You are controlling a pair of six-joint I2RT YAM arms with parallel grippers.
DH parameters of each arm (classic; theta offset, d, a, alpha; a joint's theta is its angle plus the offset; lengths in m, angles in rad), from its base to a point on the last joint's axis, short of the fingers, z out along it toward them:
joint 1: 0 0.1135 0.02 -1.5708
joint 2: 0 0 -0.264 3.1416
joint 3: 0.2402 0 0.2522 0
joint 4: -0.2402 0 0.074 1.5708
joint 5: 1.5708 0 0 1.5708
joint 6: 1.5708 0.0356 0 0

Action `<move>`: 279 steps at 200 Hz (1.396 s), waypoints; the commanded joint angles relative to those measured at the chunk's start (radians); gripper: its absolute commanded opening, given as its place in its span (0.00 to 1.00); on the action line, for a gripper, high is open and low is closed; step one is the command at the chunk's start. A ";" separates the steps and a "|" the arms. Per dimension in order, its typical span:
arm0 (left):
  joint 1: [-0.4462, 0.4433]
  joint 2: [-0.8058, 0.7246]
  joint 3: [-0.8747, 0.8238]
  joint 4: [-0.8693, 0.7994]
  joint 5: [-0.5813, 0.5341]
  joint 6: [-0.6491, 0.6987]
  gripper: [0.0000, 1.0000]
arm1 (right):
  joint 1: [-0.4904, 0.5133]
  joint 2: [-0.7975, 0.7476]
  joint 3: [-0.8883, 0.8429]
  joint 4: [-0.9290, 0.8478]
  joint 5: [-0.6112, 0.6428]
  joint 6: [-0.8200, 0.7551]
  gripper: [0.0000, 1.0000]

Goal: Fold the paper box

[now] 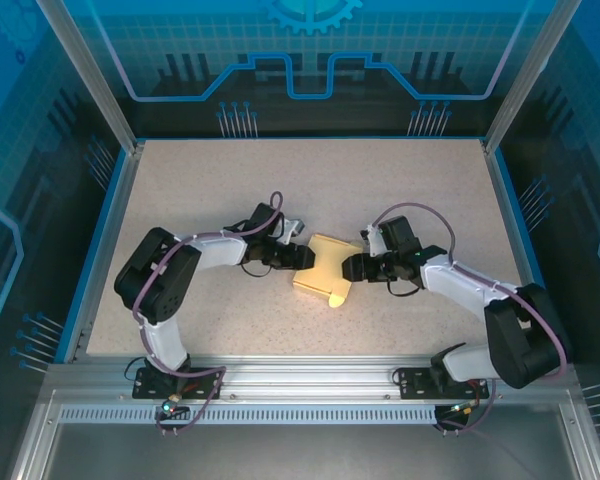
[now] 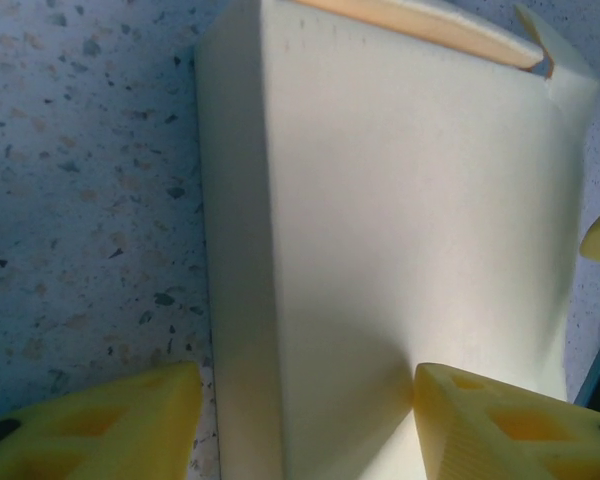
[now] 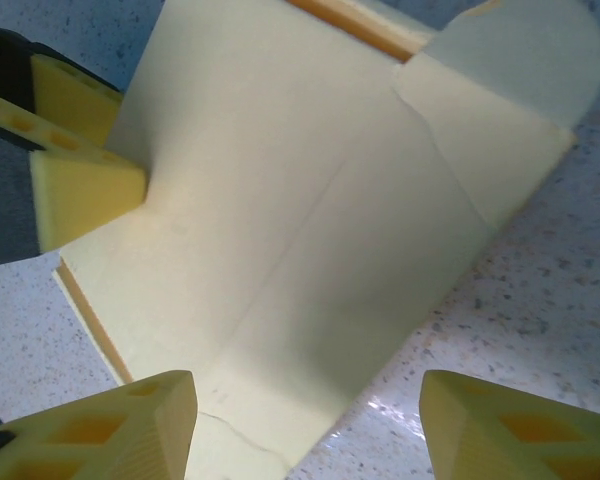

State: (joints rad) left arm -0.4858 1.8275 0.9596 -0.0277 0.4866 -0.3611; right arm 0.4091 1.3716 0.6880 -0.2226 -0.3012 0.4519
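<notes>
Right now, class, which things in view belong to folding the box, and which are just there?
Job in hand:
box
left end effector
right end effector

Just there:
table
metal frame
blue backdrop

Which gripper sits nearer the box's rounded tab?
The right gripper: the rounded tab of the pale yellow cardboard paper box juts out on its side, farther from the left gripper.

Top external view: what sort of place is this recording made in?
Probably an enclosed robot work cell: a speckled tabletop, aluminium frame rails, and blue circuit-print wall panels.
</notes>
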 commanded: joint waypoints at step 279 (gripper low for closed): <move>-0.015 -0.052 -0.007 -0.009 -0.084 -0.015 0.58 | -0.058 0.094 -0.097 0.250 -0.136 0.095 0.33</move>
State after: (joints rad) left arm -0.4950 1.8126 0.9604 -0.0177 0.4267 -0.3679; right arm 0.3588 1.4578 0.6018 -0.0051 -0.4248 0.5327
